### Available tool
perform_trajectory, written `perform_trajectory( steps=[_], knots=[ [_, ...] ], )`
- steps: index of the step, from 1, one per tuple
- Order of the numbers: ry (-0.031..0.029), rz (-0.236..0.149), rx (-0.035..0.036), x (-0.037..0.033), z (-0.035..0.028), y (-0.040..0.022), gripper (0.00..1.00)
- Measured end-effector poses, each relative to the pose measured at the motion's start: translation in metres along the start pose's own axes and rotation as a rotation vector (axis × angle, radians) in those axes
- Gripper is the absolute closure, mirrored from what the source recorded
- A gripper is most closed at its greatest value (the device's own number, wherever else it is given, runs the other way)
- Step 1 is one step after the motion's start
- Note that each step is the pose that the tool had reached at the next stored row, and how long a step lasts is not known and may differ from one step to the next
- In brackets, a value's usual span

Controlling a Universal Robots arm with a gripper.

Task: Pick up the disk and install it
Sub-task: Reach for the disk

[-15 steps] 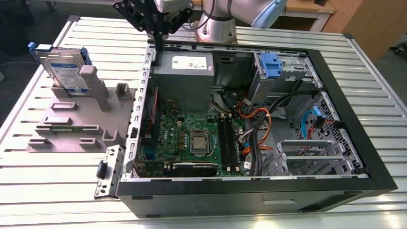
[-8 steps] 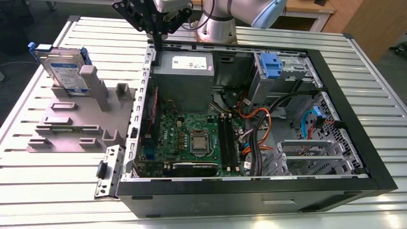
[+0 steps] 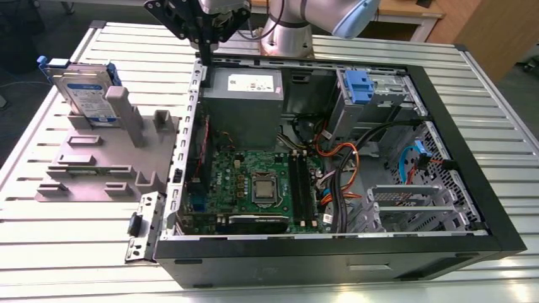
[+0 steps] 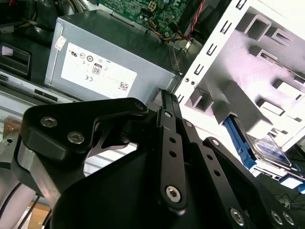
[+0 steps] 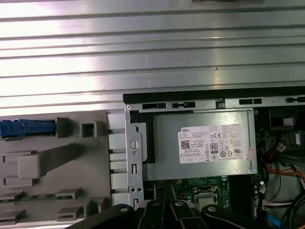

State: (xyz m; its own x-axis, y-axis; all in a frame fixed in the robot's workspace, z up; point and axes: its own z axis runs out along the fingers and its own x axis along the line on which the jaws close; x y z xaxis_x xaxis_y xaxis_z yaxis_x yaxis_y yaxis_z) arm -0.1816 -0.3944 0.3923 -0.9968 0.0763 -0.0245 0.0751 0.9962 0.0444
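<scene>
In the exterior view the claw hangs closed and empty over the computer case, at its power-supply corner. The disk stands upright in a grey holder on the counter, at the exterior view's left of the case.

In the second wrist view the claw is pinched together, touching nothing, and the disk sits outside the case.

In the first wrist view the disk shows its blue edge, apart from the case.

This is looking like a robotics lab or workshop. A silver robot arm is standing at a ribbed aluminium tabletop, which is carrying an opened black computer tower. A grey moulded fixture plate is holding a flat silver disk in a bright blue plastic carrier.
</scene>
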Motion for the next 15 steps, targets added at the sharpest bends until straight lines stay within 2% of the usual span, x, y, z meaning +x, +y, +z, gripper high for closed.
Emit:
perform_trajectory(
  steps=[6,15],
  knots=[
    [0.0,0.0,0.0,0.0117,-0.0001,0.0002,0.89],
    [0.0,0.0,0.0,0.024,0.0,0.0007,0.89]
  ],
)
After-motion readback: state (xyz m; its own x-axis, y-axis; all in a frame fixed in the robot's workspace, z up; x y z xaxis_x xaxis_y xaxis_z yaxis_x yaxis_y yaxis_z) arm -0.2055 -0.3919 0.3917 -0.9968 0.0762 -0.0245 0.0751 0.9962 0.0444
